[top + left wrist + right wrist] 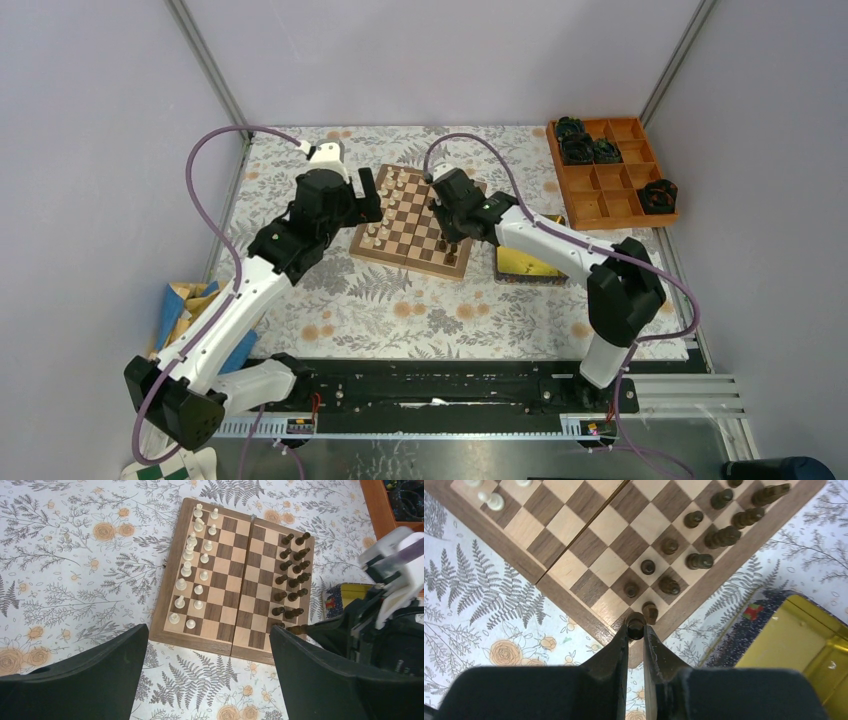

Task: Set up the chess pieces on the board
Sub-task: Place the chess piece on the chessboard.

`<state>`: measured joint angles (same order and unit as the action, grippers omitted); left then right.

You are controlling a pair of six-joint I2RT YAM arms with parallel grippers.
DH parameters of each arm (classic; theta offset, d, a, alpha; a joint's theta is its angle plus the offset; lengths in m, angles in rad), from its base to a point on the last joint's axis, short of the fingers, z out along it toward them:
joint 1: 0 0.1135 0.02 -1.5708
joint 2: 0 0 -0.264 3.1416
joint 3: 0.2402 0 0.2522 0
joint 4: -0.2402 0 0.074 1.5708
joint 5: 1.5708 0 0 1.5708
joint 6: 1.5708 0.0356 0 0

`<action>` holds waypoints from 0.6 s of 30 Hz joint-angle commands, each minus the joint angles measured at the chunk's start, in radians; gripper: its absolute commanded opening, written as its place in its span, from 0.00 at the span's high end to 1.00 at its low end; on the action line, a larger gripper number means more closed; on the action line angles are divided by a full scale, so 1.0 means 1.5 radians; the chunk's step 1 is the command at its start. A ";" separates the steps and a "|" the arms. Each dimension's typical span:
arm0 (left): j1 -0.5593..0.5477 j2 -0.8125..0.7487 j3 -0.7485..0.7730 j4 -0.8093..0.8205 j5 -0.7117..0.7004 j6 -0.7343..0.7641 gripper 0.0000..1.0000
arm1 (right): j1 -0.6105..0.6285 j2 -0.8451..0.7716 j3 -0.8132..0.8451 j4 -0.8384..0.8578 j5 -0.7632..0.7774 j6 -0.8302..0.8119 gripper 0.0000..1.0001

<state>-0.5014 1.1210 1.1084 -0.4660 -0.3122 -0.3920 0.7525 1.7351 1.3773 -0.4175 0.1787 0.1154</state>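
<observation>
From above, you see the chessboard (413, 224) lying at an angle on the floral tablecloth (400, 310), between the two arms. Your left gripper (370, 195) hangs at the board's left edge. Your right gripper (447, 232) is over the board's right side. A yellow tin (527, 266) sits just beside the board on the right. Farther right, an orange compartment tray (612, 190) holds black gear-like lumps (578, 141).

In the left wrist view, your left fingers (75, 680) are spread wide with nothing between them. They frame the near edge of the board. The cream chessmen (192, 562) stand in two files along the board's left side. The dark chessmen (292, 572) fill two files along its right side.

In the right wrist view, your right jaws are clamped on a single dark chessman (636, 624). It is at the board's nearest corner square, just beside another dark piece. You cannot tell whether its base touches the square. The tin's open corner shows at lower right.
</observation>
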 commanded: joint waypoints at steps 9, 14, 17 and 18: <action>0.011 -0.027 -0.023 0.015 0.012 -0.014 0.01 | 0.030 0.035 0.025 0.012 -0.061 -0.032 0.98; 0.012 -0.029 -0.026 0.015 0.013 -0.016 0.01 | 0.032 0.055 0.026 0.015 -0.071 -0.034 0.98; 0.013 -0.030 -0.026 0.014 0.014 -0.016 0.01 | 0.032 0.066 0.028 0.019 -0.072 -0.035 0.98; 0.013 -0.029 -0.027 0.014 0.014 -0.016 0.01 | 0.032 0.070 0.028 0.020 -0.072 -0.036 0.98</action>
<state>-0.4900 1.0924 1.0786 -0.4671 -0.2985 -0.4107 0.7914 1.8210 1.3773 -0.4076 0.0914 0.0818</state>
